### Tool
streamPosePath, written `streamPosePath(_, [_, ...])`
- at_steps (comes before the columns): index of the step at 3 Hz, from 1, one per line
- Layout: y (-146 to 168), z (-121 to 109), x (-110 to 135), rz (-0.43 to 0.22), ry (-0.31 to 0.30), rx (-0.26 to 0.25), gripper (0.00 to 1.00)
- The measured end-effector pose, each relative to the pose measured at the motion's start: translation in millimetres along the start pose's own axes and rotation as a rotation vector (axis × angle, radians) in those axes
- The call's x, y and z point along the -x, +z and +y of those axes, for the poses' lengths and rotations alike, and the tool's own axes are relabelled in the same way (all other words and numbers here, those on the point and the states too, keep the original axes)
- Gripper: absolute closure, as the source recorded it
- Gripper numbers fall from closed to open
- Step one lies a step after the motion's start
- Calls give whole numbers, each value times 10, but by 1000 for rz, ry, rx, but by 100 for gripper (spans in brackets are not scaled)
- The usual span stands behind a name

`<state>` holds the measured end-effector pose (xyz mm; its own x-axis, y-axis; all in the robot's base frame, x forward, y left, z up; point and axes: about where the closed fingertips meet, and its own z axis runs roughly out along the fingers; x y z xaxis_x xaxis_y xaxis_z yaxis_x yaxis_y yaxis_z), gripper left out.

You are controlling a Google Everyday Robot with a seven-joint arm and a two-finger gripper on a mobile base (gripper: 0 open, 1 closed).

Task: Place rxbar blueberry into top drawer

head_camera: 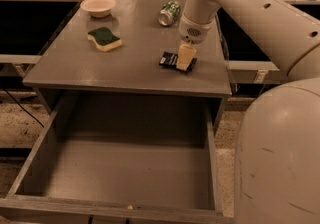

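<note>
The rxbar blueberry [168,60], a small dark wrapper with white lettering, is just over the grey table top near its right front corner. My gripper [185,59] points straight down at the middle of the bar and covers that part; the bar's two ends stick out on either side. The bar is held in my gripper, just starting to lift off the table. The top drawer [60,133] is pulled wide open below the table's front edge, with plain grey walls and a bare floor.
A green-and-yellow sponge [104,38] lies at the table's left middle, a white bowl [98,6] at the back left, and a green can [169,12] on its side at the back, behind the gripper. My arm and body [280,133] fill the right side.
</note>
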<state>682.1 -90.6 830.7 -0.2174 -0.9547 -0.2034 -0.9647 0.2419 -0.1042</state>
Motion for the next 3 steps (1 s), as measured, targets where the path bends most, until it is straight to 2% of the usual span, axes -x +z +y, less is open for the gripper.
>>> streamPosePath(2, [-471, -27, -327, -37, -3, -66, 100])
streamPosePath(3, [-858, 49, -668, -67, 49, -178, 100])
